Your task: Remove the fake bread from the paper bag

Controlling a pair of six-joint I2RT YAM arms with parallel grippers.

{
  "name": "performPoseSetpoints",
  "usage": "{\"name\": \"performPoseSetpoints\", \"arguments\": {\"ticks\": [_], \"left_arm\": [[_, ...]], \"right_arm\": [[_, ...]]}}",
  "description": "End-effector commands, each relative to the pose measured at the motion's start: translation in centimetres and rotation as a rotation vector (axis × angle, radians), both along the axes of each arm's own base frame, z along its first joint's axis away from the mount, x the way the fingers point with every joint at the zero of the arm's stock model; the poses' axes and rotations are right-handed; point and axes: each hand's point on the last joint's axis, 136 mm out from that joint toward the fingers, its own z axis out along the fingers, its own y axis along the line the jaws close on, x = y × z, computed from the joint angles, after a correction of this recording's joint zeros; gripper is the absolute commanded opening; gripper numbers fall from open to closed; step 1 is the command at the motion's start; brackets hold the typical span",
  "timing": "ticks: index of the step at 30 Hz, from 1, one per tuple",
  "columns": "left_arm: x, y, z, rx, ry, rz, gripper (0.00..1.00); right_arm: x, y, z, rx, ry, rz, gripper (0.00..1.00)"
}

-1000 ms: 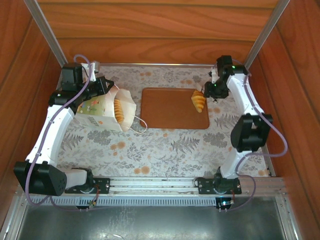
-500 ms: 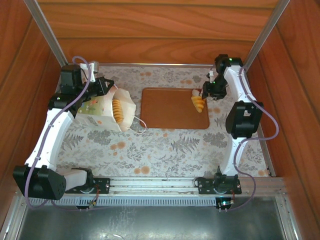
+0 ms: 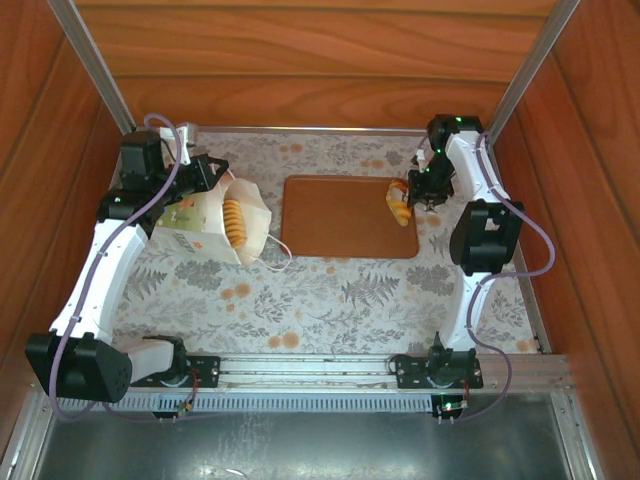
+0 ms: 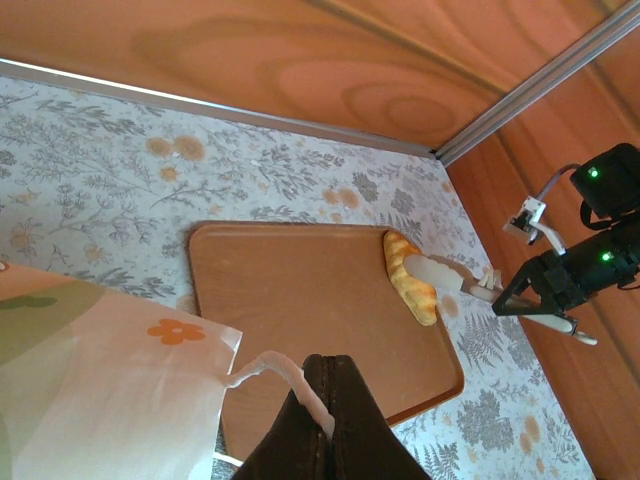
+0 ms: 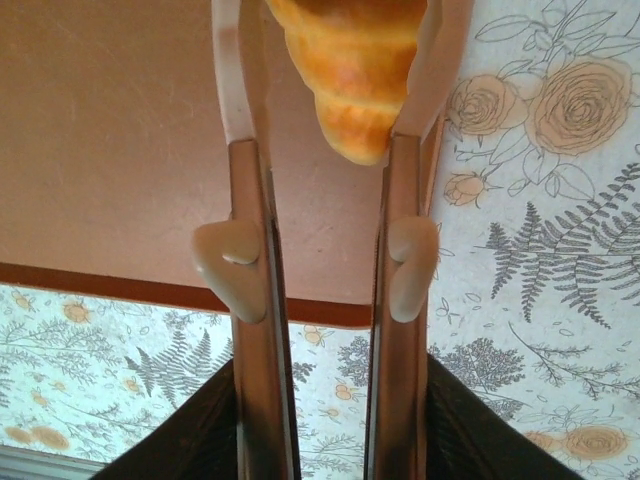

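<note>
Item: paper bag (image 3: 210,225), small, white, stiff-creased, with green and orange print, lying on its side at the far left corner of the worktop (image 3: 330,300), its mouth turned toward the tray (image 3: 340,235). Inside the mouth, a second roll (image 3: 233,222), golden and cross-ridged, lies on its side. Item: left gripper (image 3: 205,170), dark fingers pressed together on the bag's thin white string handle (image 4: 262,365), which loops off the paper edge straight into the pinch. Item: tray, flat, brown, matte, rectangular with rounded corners, at the far middle of the worktop. Item: ridged roll (image 3: 398,200), glossy orange-gold, tapering in stacked bands to a blunt tip, at the tray's right edge near its far corner; whether it rests on the tray or hangs just above I cannot tell. Item: right gripper (image 3: 413,190), its pale tan fingers (image 5: 240,90) closed against both sides of that roll. Item: worktop, covered in pale cloth printed with grey ferns and orange roses.
</note>
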Motion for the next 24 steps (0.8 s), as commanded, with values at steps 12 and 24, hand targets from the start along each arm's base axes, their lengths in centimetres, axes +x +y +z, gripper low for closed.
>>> {"name": "performPoseSetpoints", "arguments": {"ticks": [12,24], "left_arm": [[0.4,-0.1,1.2,-0.033,-0.050,-0.010,0.00],[0.5,-0.2,1.4,-0.038,-0.051,-0.009,0.00]], "right_arm": [[1.1,0.5,0.9,0.016,-0.031,0.024,0.42],[1.5,-0.2,0.7,-0.021,-0.044,-0.007,0.49]]}}
